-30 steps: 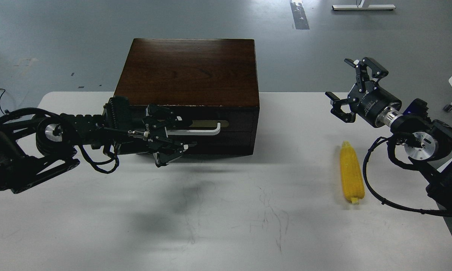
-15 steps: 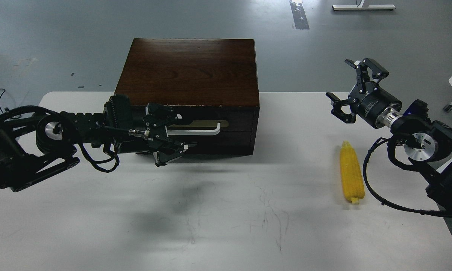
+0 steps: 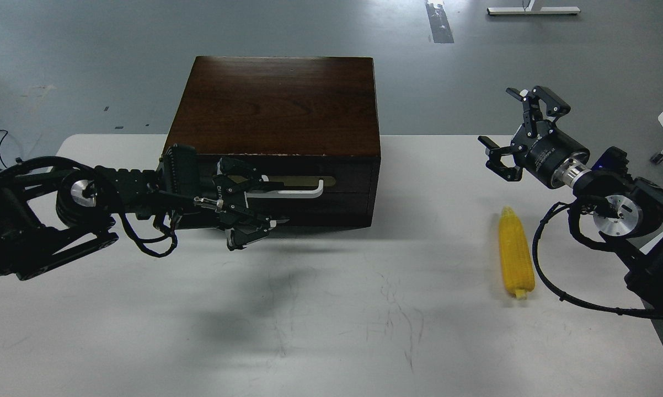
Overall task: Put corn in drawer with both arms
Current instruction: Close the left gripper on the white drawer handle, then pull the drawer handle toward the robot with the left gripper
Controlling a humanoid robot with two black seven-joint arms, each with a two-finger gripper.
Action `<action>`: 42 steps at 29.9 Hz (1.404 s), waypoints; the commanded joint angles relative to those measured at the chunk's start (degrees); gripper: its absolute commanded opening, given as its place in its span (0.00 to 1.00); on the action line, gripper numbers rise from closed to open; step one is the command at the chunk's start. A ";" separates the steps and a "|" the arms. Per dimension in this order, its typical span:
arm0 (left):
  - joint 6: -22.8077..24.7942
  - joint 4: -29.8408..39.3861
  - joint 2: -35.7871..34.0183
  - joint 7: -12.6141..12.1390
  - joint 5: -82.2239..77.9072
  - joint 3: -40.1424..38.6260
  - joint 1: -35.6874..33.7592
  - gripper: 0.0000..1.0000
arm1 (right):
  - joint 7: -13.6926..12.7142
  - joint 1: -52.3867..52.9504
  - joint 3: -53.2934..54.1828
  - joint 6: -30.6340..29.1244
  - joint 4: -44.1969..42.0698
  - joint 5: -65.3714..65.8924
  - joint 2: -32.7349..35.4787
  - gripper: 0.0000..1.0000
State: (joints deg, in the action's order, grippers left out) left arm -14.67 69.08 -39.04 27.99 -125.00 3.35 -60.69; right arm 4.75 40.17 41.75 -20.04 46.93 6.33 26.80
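The corn (image 3: 516, 260) lies on the white table at the right, stem end toward me. The drawer (image 3: 345, 190) of the dark brown box is closed; its white bar handle (image 3: 293, 192) sits on a brass plate. My left gripper (image 3: 269, 198) is open at the handle's left end, with fingers (image 3: 242, 166) above and below the bar. I cannot tell if they touch it. My right gripper (image 3: 516, 118) is open and empty, held in the air behind and above the corn.
The brown box (image 3: 276, 105) stands at the table's (image 3: 331, 320) back edge, left of the middle. Black cables (image 3: 541, 264) from the right arm hang close to the corn's right side. Grey floor lies beyond the table.
My left gripper has moved a little to the right, closer onto the handle's left end. The right arm, the corn and the drawer have not moved.
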 commanded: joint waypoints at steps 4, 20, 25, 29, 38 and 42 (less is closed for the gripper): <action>0.00 0.00 -0.16 0.01 0.00 1.48 -1.53 0.58 | 0.00 -0.01 0.00 0.00 0.00 0.00 0.00 1.00; 0.26 0.00 0.01 0.01 0.00 7.02 -5.23 0.62 | 0.00 -0.27 0.08 0.00 0.09 -0.09 0.35 1.00; 0.26 0.09 -0.42 0.01 0.00 7.11 -5.49 0.62 | 0.00 -0.27 0.08 0.00 0.09 -0.09 0.27 1.00; 0.26 0.79 -0.69 0.01 0.00 7.11 -5.58 0.62 | 0.00 -0.27 0.08 0.00 0.00 -0.09 0.18 1.00; 0.26 2.73 -0.60 0.01 0.00 8.61 -6.63 0.62 | 0.00 -0.27 0.08 0.00 0.09 -0.09 0.18 1.00; 0.26 2.99 -0.43 0.01 0.00 8.61 -6.63 0.62 | 0.00 -0.36 0.08 0.00 0.00 -0.09 0.18 1.00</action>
State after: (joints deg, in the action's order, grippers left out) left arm -14.40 71.87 -39.60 27.99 -125.01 11.90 -67.33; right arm 4.75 39.85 41.84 -20.04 46.95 6.22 26.98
